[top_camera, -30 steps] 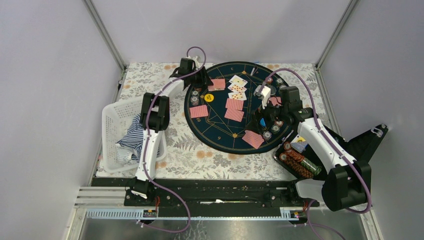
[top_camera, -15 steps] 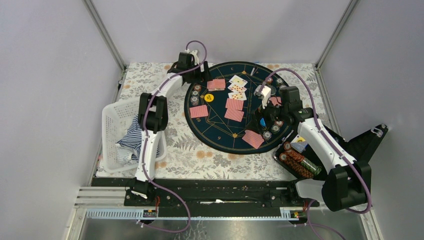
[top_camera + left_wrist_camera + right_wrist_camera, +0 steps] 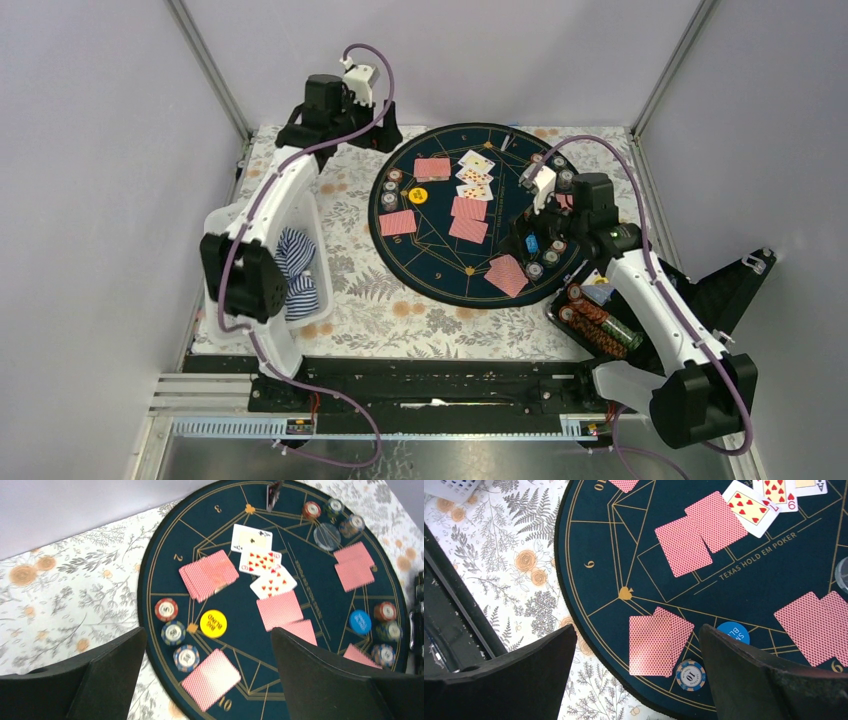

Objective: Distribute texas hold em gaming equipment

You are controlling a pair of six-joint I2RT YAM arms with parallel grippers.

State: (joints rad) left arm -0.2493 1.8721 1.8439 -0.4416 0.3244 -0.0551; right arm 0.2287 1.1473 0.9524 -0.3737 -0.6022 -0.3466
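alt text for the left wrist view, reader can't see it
A round dark blue poker mat on a floral tablecloth holds three face-up cards, red-backed cards face down, a yellow disc, a blue disc and small chip stacks. The open left gripper frames the bottom edge.

Bare floral desk (image 3: 400,315) lies open between the white basket (image 3: 215,230) and the round mat (image 3: 440,262), and along the mat's near edge. The mat's near-left sector is free. Cards (image 3: 468,208) crowd its centre and chip stacks (image 3: 389,186) line its left rim. The right arm (image 3: 640,280) hangs over the right rim, with the right pincer (image 3: 638,630) spread wide. The left pincer (image 3: 207,632), also spread, hangs high beyond the far-left edge.
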